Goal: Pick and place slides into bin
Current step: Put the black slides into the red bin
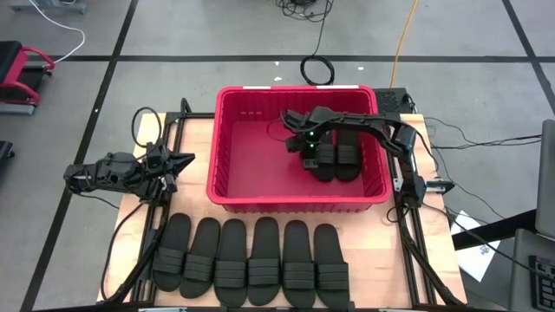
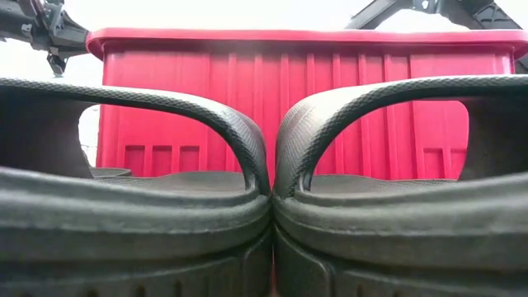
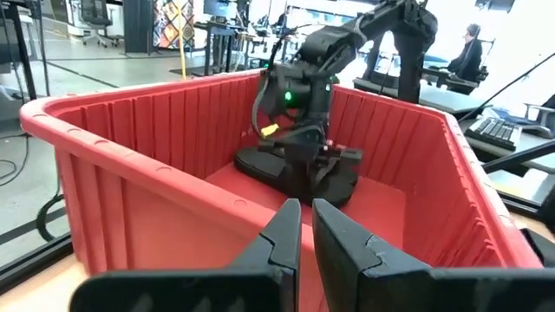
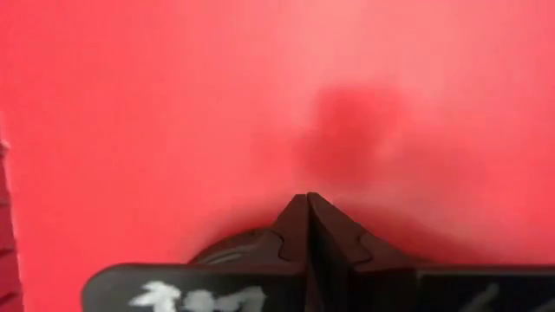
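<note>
Wooden worktop point(image 1: 195, 156) carries a red bin point(image 1: 227, 152) with two black slides point(image 1: 336, 159) inside. Six more slides point(image 1: 251, 253) lie in a row before it. Right gripper point(image 1: 309, 159), closed and empty, hovers inside the bin; left gripper point(image 1: 184, 160) waits beside it, nearly closed, empty.

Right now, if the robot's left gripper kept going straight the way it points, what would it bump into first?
Probably the red bin's near wall: the shut left gripper aims at it from outside, though how far off is unclear.

The dark right arm reaches leftward and downward, its pincer point(image 4: 309, 208) closed. The left arm's pincer point(image 3: 305, 221) waits low, fingers nearly together.
</note>
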Controlling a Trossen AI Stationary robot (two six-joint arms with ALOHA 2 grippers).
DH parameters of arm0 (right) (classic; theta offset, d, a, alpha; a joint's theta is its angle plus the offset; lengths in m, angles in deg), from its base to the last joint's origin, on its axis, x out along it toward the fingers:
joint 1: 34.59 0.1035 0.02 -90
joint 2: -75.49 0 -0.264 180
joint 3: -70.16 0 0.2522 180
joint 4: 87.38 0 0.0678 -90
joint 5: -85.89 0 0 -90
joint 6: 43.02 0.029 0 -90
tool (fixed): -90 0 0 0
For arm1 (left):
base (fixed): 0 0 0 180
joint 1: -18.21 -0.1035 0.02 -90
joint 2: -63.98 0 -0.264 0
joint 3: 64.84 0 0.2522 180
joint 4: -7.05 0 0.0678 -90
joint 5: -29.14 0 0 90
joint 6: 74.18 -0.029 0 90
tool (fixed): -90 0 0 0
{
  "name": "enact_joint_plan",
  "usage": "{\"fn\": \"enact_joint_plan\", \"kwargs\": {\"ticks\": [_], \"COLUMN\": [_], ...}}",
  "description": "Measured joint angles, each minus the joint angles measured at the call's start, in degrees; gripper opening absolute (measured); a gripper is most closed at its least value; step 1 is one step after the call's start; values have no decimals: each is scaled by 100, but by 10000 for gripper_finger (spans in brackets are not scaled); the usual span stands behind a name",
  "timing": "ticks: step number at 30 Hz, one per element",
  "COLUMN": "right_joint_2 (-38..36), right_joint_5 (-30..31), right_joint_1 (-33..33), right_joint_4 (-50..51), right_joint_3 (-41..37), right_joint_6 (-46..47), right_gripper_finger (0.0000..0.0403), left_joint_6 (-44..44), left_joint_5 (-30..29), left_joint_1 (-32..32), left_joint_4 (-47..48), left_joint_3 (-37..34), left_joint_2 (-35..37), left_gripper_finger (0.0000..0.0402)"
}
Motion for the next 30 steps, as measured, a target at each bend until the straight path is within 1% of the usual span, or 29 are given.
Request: {"fn": "enact_joint_plan", "kwargs": {"ticks": [4, 8, 9, 11, 13, 14, 15, 17, 19, 23, 27, 30], "right_joint_2": [-385, -1052, -1290, -1830, -2388, -2680, -2954, -3465, -3896, -4589, -5104, -5463], "right_joint_5": [-13, -52, -230, -898, -1620, -1848, -1954, -1965, -1967, -1923, -1374, -726], "right_joint_1": [18, 79, 97, 109, 109, 109, 109, 134, 141, 306, 930, 1530], "right_joint_4": [-231, -461, -563, -937, -1629, -2020, -2395, -3015, -3320, -3139, -2484, -2645], "right_joint_3": [0, 0, 0, 0, 0, 2, 6, 11, 13, 11, -7, -333], "right_joint_6": [4, 116, 205, 535, 1123, 1472, 1782, 2345, 2741, 3307, 3289, 3276], "right_gripper_finger": [0, 0, 0, 0, 0, 0, 0, 0, 0, 0, 0, 0], "left_joint_6": [3, 3, 5, 53, 145, 183, 232, 261, 259, 104, 4, -47], "left_joint_5": [9, 11, 11, 11, 14, 14, 15, 16, 16, 18, 27, 189], "left_joint_1": [-2, -1, 0, 0, 0, -1, -1, -2, -2, -2, 0, 0], "left_joint_4": [-15, -18, -18, -23, -21, -23, -23, -23, -23, -23, -27, -34], "left_joint_3": [0, 0, 0, 0, 0, 0, 0, 0, 0, 0, 0, -1], "left_joint_2": [0, 0, 0, 0, 0, 0, 0, 0, 0, 0, 0, 0], "left_gripper_finger": [31, 31, 31, 31, 31, 31, 31, 31, 31, 31, 31, 31]}}
